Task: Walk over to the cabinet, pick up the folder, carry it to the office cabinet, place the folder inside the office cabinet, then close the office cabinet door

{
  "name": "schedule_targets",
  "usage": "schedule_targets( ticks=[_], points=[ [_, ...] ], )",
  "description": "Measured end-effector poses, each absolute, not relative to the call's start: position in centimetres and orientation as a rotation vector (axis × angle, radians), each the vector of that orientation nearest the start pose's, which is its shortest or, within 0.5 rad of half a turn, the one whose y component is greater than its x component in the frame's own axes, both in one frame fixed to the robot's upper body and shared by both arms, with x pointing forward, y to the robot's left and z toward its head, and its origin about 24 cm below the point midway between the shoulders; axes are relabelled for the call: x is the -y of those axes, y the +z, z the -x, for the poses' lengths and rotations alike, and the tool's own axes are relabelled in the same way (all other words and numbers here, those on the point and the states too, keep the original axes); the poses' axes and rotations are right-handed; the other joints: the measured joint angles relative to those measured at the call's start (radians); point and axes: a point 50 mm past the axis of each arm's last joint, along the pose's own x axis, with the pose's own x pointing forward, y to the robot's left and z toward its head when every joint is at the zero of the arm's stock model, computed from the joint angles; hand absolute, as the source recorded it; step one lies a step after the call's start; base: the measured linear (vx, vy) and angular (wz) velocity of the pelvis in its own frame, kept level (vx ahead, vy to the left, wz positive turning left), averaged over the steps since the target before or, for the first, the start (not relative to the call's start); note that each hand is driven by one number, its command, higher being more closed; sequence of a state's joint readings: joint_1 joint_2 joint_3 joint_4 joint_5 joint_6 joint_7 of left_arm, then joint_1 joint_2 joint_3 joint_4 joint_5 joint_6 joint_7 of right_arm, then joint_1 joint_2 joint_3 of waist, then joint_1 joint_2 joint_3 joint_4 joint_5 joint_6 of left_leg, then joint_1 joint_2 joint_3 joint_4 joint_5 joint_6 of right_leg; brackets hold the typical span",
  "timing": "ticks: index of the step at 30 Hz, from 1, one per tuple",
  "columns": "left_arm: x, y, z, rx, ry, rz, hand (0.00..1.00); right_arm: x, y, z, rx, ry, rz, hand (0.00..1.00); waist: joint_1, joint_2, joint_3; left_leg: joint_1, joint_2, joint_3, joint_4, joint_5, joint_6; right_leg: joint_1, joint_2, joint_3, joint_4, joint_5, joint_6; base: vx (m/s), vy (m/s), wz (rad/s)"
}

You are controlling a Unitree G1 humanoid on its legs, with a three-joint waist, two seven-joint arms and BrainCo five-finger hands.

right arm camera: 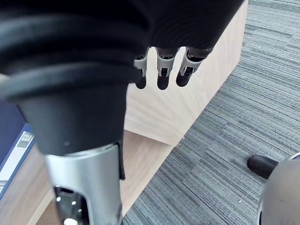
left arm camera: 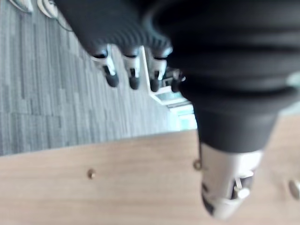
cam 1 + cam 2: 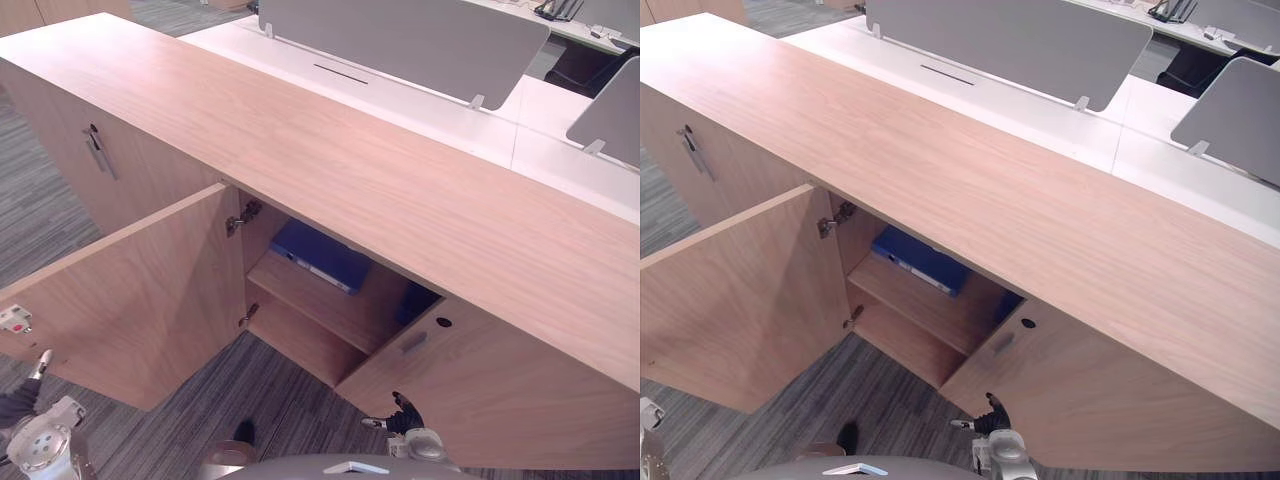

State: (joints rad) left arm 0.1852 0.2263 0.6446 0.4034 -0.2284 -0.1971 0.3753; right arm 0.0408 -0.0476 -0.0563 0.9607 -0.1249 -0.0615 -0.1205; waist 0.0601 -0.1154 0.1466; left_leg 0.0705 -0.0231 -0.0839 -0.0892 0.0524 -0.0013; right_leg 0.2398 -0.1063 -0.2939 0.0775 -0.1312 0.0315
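Your right hand point(image 1: 161, 70) hung empty, fingers loose and uncurled, near the right door point(image 3: 490, 390), your left hand point(image 2: 132, 70) equally slack beside the wide-open left door point(image 3: 130, 300), blue folder point(image 3: 320, 255) lay on the shelf point(image 3: 315, 305) inside the cabinet point(image 3: 350, 170), grey carpet point(image 3: 250, 390) below.

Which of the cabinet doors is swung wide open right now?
The door hinged left of the compartment holding the blue folder; it stands out toward the robot, while the handled door farther left sits flush.
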Motion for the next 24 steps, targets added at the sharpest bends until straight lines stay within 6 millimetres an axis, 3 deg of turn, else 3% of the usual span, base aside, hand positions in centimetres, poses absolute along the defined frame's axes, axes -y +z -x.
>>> schedule_targets(
  ticks=[4,8,24],
  points=[
    [-35.6,-2.0,-12.6,-0.232,1.067,-0.057,0.00,18.1,-14.8,-12.9,-0.945,-0.127,0.185,0.00,-0.012,0.001,0.000,0.002,0.005,0.001,0.000,0.000,0.000,-0.002,0.003,0.008,0.006,0.000,0.001,-0.03,-0.029,-0.01],
    [-35.4,-2.1,-12.5,-0.237,1.051,-0.064,0.00,18.2,-15.0,-12.1,-0.966,-0.131,0.184,0.00,-0.012,0.003,0.000,0.000,0.009,0.001,0.000,0.001,-0.001,-0.003,0.005,0.008,0.006,0.000,0.001,-0.04,-0.037,0.01],
    [-34.0,-2.4,-12.2,-0.269,0.960,-0.101,0.00,18.4,-15.0,-12.0,-0.971,-0.140,0.179,0.00,-0.012,0.015,-0.006,-0.031,0.014,0.008,0.000,0.007,-0.010,-0.032,0.005,0.009,0.008,0.002,0.006,-0.04,-0.025,0.02]
  ],
)
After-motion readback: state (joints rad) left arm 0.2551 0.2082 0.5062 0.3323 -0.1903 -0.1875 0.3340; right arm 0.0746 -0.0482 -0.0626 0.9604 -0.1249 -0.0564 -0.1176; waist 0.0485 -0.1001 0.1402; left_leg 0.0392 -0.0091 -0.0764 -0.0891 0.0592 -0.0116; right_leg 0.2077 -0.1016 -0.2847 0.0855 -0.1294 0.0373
